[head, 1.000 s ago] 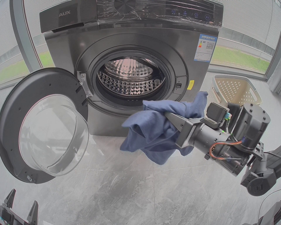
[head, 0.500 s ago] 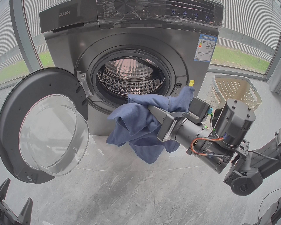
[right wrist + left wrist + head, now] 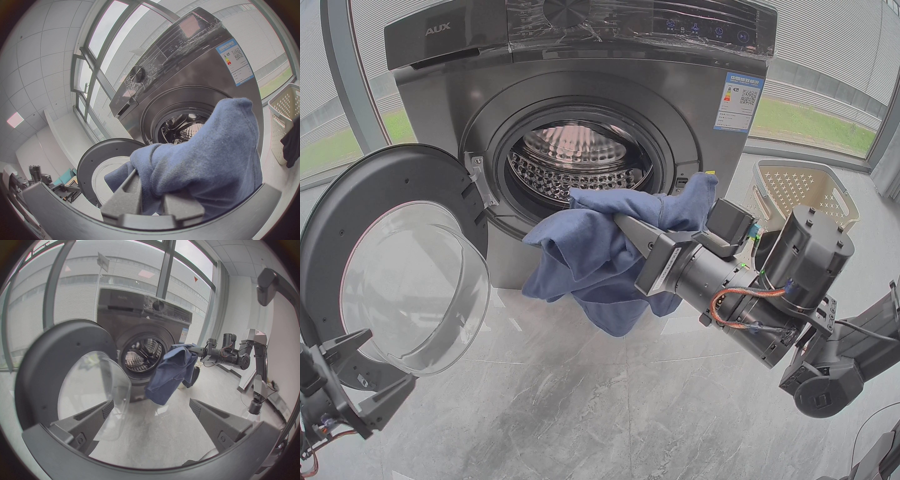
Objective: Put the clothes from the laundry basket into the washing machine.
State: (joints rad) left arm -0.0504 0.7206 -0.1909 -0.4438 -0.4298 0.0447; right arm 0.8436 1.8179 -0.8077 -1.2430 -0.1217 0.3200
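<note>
A blue garment (image 3: 594,250) hangs bunched from my right gripper (image 3: 612,220), which is shut on it just in front of the open drum (image 3: 578,162) of the grey washing machine (image 3: 581,87). The cloth (image 3: 203,162) drapes over the right fingers, with the drum mouth (image 3: 179,128) behind it. From the left wrist view the garment (image 3: 170,374) dangles beside the drum opening (image 3: 142,354). My left gripper (image 3: 362,369) is open, low near the round door (image 3: 394,262), with nothing between its fingers (image 3: 93,415). The beige laundry basket (image 3: 800,190) stands right of the machine; a dark cloth (image 3: 292,142) hangs at its rim.
The machine's door (image 3: 68,371) is swung wide open to the left, its glass bowl facing out. Grey tiled floor (image 3: 581,400) spreads in front of the machine. Windows run behind and beside it.
My right gripper has carried the blue garment left and up, closer to the drum opening. My left gripper has risen into the head view beside the door.
</note>
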